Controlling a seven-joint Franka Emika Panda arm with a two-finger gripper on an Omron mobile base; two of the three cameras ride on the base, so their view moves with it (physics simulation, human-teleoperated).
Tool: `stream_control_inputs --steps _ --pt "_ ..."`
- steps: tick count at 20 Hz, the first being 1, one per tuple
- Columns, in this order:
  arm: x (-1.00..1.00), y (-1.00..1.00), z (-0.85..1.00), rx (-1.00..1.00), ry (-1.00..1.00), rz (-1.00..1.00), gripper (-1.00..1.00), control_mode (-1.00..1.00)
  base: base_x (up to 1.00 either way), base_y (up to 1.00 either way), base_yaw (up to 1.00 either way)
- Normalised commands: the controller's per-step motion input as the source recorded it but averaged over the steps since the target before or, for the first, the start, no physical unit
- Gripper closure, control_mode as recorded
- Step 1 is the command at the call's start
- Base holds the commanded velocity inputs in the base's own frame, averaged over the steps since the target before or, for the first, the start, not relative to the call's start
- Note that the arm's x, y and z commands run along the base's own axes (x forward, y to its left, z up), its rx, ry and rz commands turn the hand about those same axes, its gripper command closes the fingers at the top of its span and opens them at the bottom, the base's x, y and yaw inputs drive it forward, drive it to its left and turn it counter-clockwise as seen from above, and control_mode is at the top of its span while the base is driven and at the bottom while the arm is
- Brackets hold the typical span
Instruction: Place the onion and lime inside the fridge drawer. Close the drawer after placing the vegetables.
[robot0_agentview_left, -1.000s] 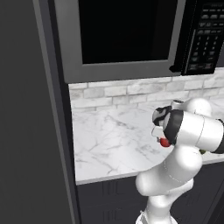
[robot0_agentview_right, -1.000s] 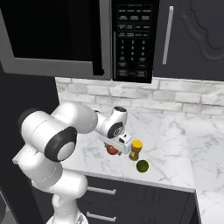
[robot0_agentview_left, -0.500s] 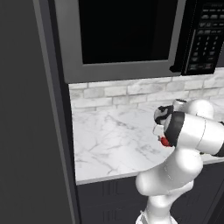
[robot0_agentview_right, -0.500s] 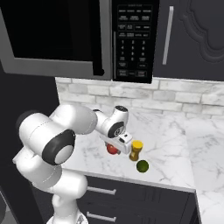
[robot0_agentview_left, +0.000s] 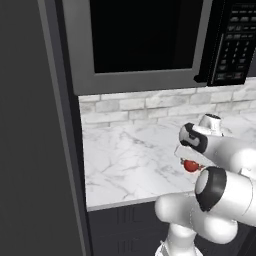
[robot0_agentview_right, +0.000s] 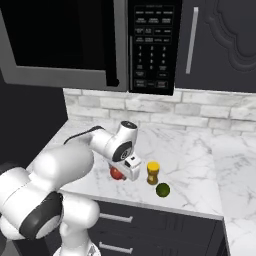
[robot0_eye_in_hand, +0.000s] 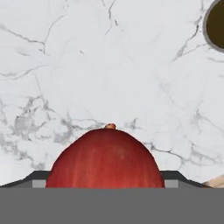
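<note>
Gripping looks likely: the onion (robot0_eye_in_hand: 105, 155) sits right between my jaws near the desk's (robot0_agentview_right: 190, 150) front edge, though I cannot tell whether they pinch it. If they only graze it, I risk rolling the glossy ball off that edge.

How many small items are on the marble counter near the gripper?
3: the onion under the gripper, an orange-capped bottle to its right in the right base view, and the lime beside the bottle, nearer the counter edge. The arm may hide others.

White marbled tabletop (robot0_agentview_right: 190, 165) under a dark-doored microwave (robot0_agentview_right: 65, 45), keypad panel (robot0_agentview_right: 152, 47) on its right, grey brick backsplash (robot0_agentview_right: 200, 112) behind, yellow-capped jar (robot0_agentview_right: 153, 172) upright near the tabletop's front edge, dark drawers (robot0_agentview_right: 150, 230) below
</note>
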Motion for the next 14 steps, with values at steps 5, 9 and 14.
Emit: stream_control_inputs --steps 5,9,14 --pt "-0.69 0.34 0.60 0.00 -0.11 -0.03 1.00 -1.00 0.00 0.00 0.00" --pt "-0.80 0.12 0.74 0.00 -0.11 -0.03 1.00 -1.00 0.00 0.00 0.00" --pt "-0.79 0.05 0.78 0.00 -0.12 -0.01 1.00 -1.00 0.00 0.00 0.00"
